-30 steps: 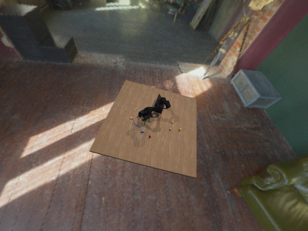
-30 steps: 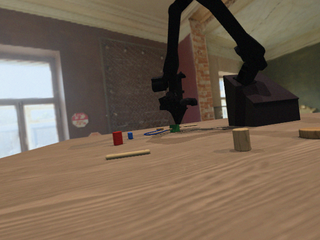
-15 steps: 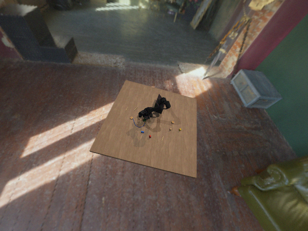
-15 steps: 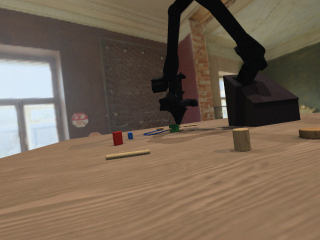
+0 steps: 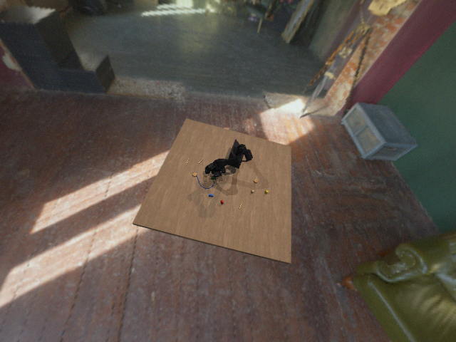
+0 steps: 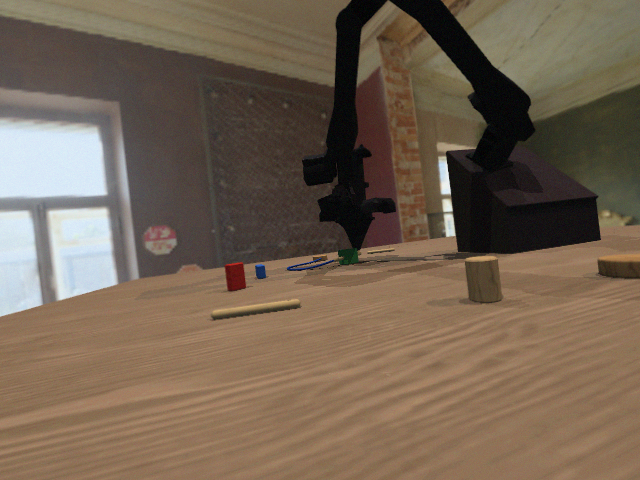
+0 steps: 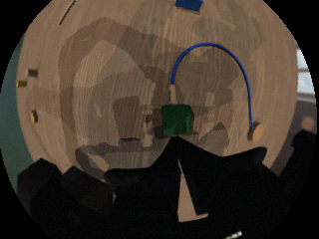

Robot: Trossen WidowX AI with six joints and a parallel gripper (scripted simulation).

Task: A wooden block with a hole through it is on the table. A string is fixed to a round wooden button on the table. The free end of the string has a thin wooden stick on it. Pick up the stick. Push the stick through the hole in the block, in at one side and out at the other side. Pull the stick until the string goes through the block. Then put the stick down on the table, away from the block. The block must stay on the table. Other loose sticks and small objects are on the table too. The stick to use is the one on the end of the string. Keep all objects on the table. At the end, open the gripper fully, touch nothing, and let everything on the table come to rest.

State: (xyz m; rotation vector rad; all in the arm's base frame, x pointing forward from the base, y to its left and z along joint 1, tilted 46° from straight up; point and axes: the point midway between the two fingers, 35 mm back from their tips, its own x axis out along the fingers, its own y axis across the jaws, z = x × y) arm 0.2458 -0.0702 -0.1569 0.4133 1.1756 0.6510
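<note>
The stick [image 6: 338,259] [image 7: 172,95] is sitting in the green block [image 5: 214,178] [image 6: 347,256] [image 7: 176,119], its string [image 5: 206,188] [image 6: 305,268] [image 7: 209,44] trailing outside. The claw [image 5: 213,175] [image 6: 357,249] [image 7: 174,139] is standing narrow at the opposite side, its grip unclear. Pulling through, setting down and releasing are apparently remaining.

The green block [image 5: 214,178] [image 6: 347,256] [image 7: 176,119] sits near the middle of the bench [image 5: 165,213] [image 6: 310,387] [image 7: 150,30]. A little stick [image 6: 337,259] [image 7: 172,95] pokes out of its 12 o'clock side. The blue string [image 5: 206,188] [image 6: 310,266] [image 7: 206,44] bends from the stick to a round button [image 5: 194,174] [image 6: 320,257] [image 7: 256,132] near 3 o'clock. A blue block [image 5: 210,195] [image 6: 260,271] [image 7: 189,4] peeks in near 12 o'clock. Another stick [image 5: 241,204] [image 6: 255,308] [image 7: 67,12] lies at 11 o'clock. The yellow bit [image 5: 266,192] [image 7: 21,84] and tan bit [image 5: 252,192] [image 6: 483,279] [image 7: 32,73] are near 10 o'clock, and a wooden disc [image 5: 256,181] [image 6: 620,266] [image 7: 34,117] is at 9 o'clock. At 6 o'clock, the black fingers [image 5: 214,175] [image 6: 357,248] have their tips together by the green block.
</note>
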